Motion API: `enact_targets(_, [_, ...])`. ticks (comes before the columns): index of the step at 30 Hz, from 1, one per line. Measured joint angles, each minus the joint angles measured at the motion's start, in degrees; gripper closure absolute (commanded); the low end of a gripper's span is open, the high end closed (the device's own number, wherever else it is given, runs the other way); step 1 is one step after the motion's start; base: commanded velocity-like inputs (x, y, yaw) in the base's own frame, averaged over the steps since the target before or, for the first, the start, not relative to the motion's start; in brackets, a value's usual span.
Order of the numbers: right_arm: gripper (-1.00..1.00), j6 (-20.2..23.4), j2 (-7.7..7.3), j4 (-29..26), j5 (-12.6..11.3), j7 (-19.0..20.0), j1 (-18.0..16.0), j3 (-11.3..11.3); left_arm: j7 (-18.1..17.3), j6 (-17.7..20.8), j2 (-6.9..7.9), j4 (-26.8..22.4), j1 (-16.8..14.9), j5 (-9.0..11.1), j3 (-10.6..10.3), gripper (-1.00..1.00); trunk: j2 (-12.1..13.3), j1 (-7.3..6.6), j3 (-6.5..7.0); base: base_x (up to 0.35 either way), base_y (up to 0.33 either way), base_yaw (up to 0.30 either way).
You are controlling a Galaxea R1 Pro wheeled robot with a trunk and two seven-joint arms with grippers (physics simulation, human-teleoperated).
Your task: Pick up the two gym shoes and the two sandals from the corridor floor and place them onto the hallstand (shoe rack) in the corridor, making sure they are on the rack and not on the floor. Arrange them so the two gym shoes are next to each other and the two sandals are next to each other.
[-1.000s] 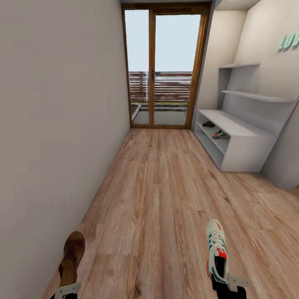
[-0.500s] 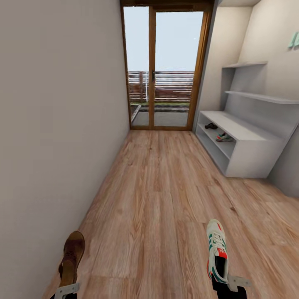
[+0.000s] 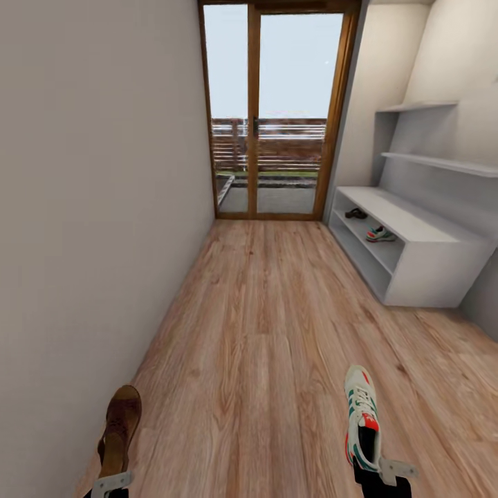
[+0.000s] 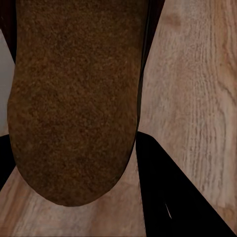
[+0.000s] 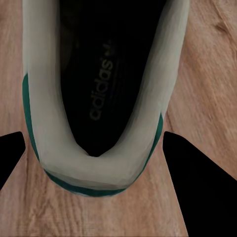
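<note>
My left gripper (image 3: 111, 481) at the head view's lower left is shut on a dark-brown sandal (image 3: 120, 425), held toe forward above the corridor floor (image 3: 263, 325). The left wrist view looks onto that sandal's tan footbed (image 4: 74, 98) between dark fingers (image 4: 173, 197). At the lower right, my right gripper (image 3: 377, 472) is shut on the heel of a white gym shoe (image 3: 361, 413) with teal stripes. Its dark inside (image 5: 98, 89) faces the right wrist camera. Ahead on the right stands the white hallstand (image 3: 429, 266). On its upper shelf lie the other sandal (image 3: 356, 213) and the other gym shoe (image 3: 381, 234), a little apart.
A wood-framed glass door (image 3: 277, 111) closes the corridor's far end. A plain wall (image 3: 90, 207) runs close along the left. Thin floating shelves (image 3: 443, 164) hang above the hallstand. Open plank floor lies between me and the hallstand.
The whole view has shifted: the hallstand and door now look nearer and the hallstand sits further right and lower. Both grippers keep the same hold on their shoes.
</note>
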Motion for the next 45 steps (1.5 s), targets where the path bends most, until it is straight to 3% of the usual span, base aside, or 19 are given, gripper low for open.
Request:
enact_targets(27, [1.00,0.00,0.16,-0.09,-0.16,-0.10,0.00,-0.01,-0.14,0.00,0.02,0.00,0.00,-0.30,-0.16,1.00,0.00,0.00,0.00,0.338,0.000,0.000])
enact_targets(34, [1.00,0.06,0.17,-0.02,-0.02,0.05,0.00,0.01,-0.40,0.05,0.17,0.00,0.00,-0.91,-1.62,1.00,0.00,0.00,0.00,0.338,0.000,0.000])
enact_targets(36, [1.00,0.08,0.17,-0.01,0.04,0.12,0.00,0.01,-0.43,0.07,0.41,0.00,0.00,-1.56,-4.06,1.00,0.00,0.00,0.00,0.338,0.000,0.000])
enact_targets(38, [1.00,0.08,0.17,0.00,0.06,0.15,0.00,0.05,-0.40,0.08,0.49,-0.02,0.01,-1.79,-5.07,1.00,0.00,0.00,0.00,0.338,0.000,0.000])
enact_targets(45, [1.00,0.09,0.17,0.00,0.08,0.15,0.00,0.08,-0.29,0.09,0.57,-0.05,0.00,-1.64,-5.95,1.00,0.00,0.00,0.00,0.338,0.000,0.000])
